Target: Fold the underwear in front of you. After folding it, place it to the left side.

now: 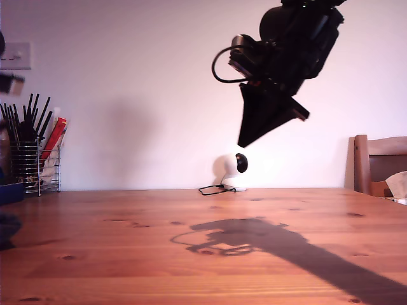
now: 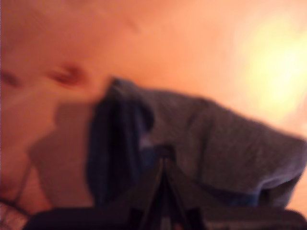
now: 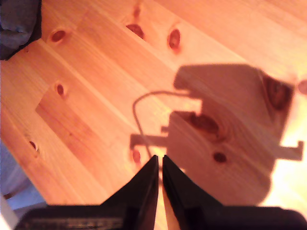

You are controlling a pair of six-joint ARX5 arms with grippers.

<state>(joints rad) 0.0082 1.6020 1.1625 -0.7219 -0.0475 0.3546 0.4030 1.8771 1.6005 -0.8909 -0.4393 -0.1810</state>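
The underwear (image 2: 225,143) is a dark grey, rumpled cloth with a darker fold, and it fills the blurred first wrist view over the wooden table (image 2: 144,43). My first gripper (image 2: 163,165) has its jaws together at the cloth's edge and looks shut on it. A corner of the same dark cloth (image 3: 17,21) shows in the second wrist view. My second gripper (image 3: 159,163) is shut on nothing. It hangs high over the table (image 1: 203,254), towards the exterior view's right (image 1: 245,141), and casts a shadow on the wood.
A wire rack with black utensils (image 1: 35,159) stands at the exterior view's left by the wall. A small white camera with a cable (image 1: 232,171) sits at the table's back. A wooden chair (image 1: 378,162) is at the exterior view's right edge.
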